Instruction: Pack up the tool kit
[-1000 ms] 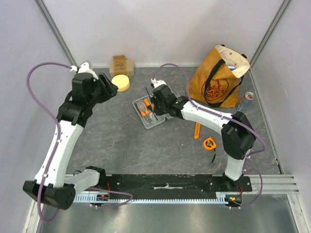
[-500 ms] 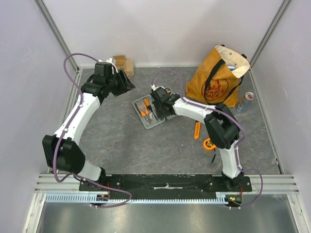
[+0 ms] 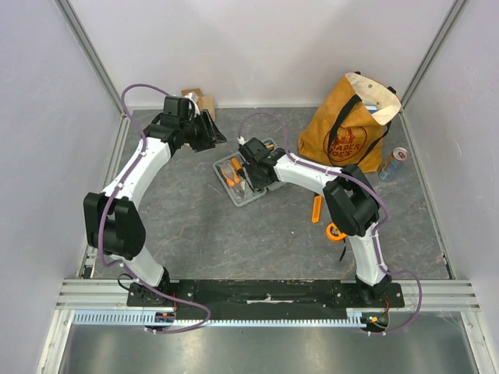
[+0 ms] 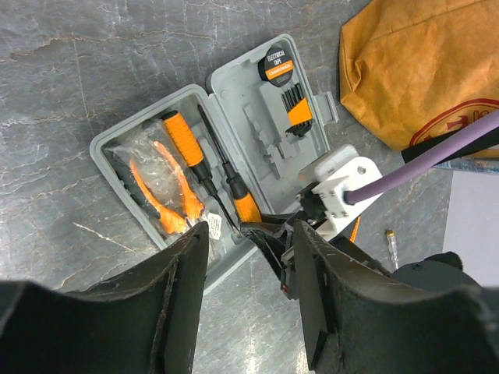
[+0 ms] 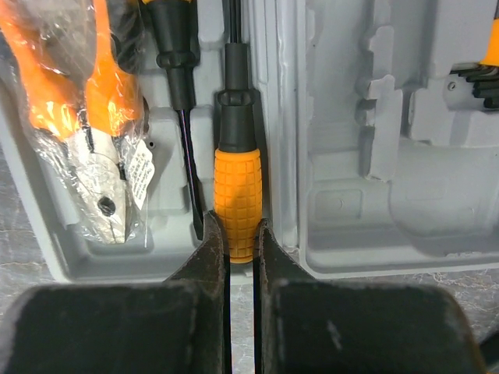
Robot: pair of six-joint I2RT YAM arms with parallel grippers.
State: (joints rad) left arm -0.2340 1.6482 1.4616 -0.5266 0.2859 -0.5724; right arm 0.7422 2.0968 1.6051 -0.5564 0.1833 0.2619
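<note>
The grey tool kit case [image 3: 257, 196] lies open in the middle of the table. Its tray [image 4: 101, 148] holds bagged orange pliers [image 4: 164, 195] and two orange-and-black screwdrivers [image 4: 183, 140]. The lid holds electrical tape [image 4: 276, 66] and hex keys [image 4: 300, 109]. My right gripper [image 3: 251, 178] is shut, its fingertips [image 5: 210, 245] resting over the end of the inner screwdriver's orange handle [image 5: 236, 191], which lies in its slot. My left gripper [image 3: 212, 134] hangs open above the table left of the case, with nothing between its fingers [image 4: 187, 296].
An orange-brown tote bag [image 3: 347, 132] stands at the back right with a can [image 3: 395, 162] beside it. An orange knife [image 3: 316, 209], a tape measure [image 3: 337, 231] and a thin small screwdriver [image 4: 392, 248] lie right of the case. A cardboard box [image 3: 199, 100] sits at the back wall.
The left arm has swung from the far left towards the case, and its jaws have narrowed a little. The right arm's elbow has folded in; its gripper stays at the screwdriver handle.
</note>
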